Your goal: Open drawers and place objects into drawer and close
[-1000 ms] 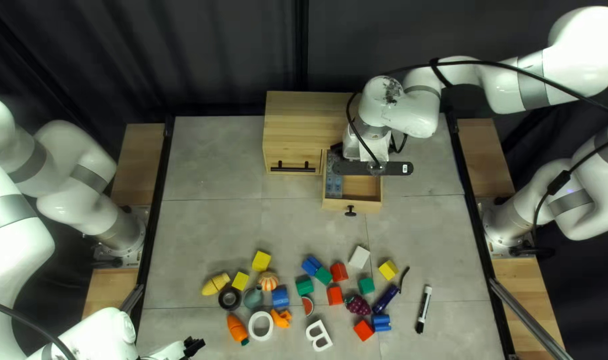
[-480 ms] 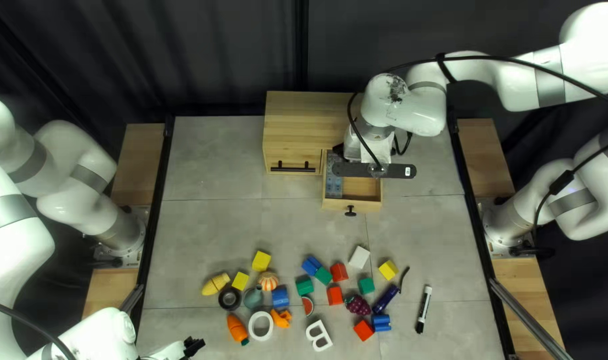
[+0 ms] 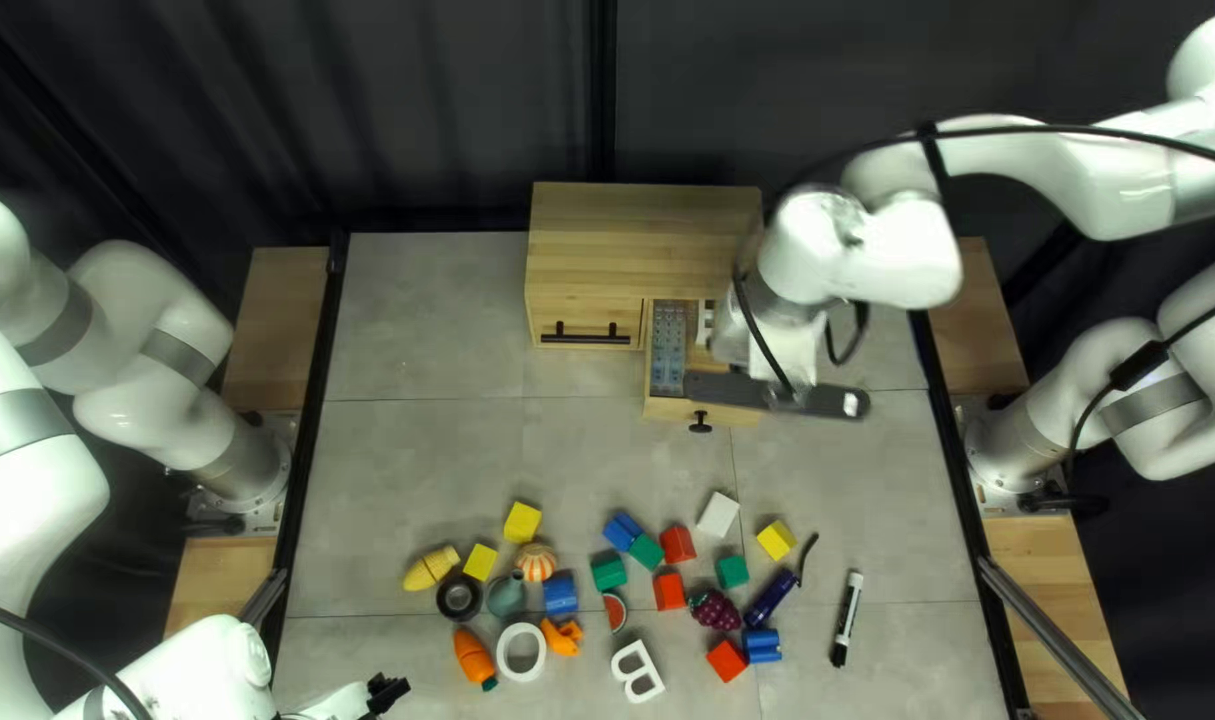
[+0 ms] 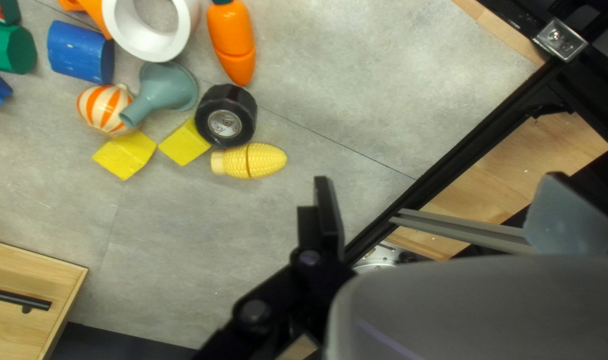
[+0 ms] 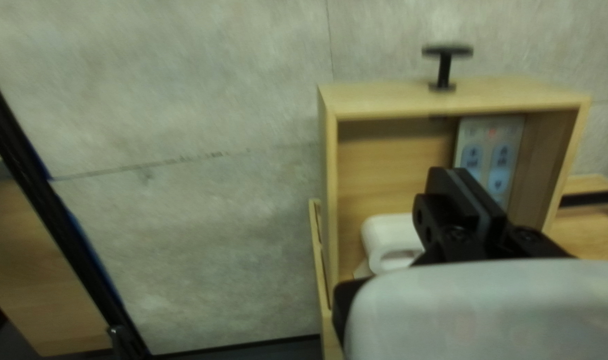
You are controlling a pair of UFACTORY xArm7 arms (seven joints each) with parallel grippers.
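Two white arms frame the scene. The right arm (image 3: pixel 868 250) reaches in over the open drawer (image 3: pixel 703 408), while the left arm (image 3: pixel 207 670) sits low at the near left corner of the bench (image 3: pixel 417 330), probably to keep out of the way. The left jaws stand wide and empty over bare bench, near the corn (image 4: pixel 249 160). I cannot tell whether the right jaws are open or closed, as too little of them shows.

The bench is matt grey with a stone look and thin seams, and pale wooden strips run along its sides. At its far edge stands the cabinet (image 3: pixel 618 240), a plain box of light, grained wood. Its left drawer (image 3: pixel 585 318) is shut behind a black bar handle.

The right drawer is pulled out toward the near edge, which I take as letting things go in from above. It is a thin-walled wooden tray with a black knob (image 3: pixel 701 423) on a short stem.

A flat grey remote (image 5: pixel 489 150) lies inside, lengthwise against one side wall, so most of the floor stays free. Beside it, at the cabinet end, rests a smooth white looped piece (image 5: pixel 389 240).

Everything else waits in a loose scatter near the bench's front, well apart from the drawer. These pieces look small, hard and glossy:
- a white ring (image 3: pixel 520 650)
- a white letter B (image 3: pixel 638 670)
- a carrot (image 3: pixel 474 657)
- a black tape roll (image 3: pixel 458 597)
- purple grapes (image 3: pixel 715 608)
- a marker (image 3: pixel 848 618)
- coloured blocks
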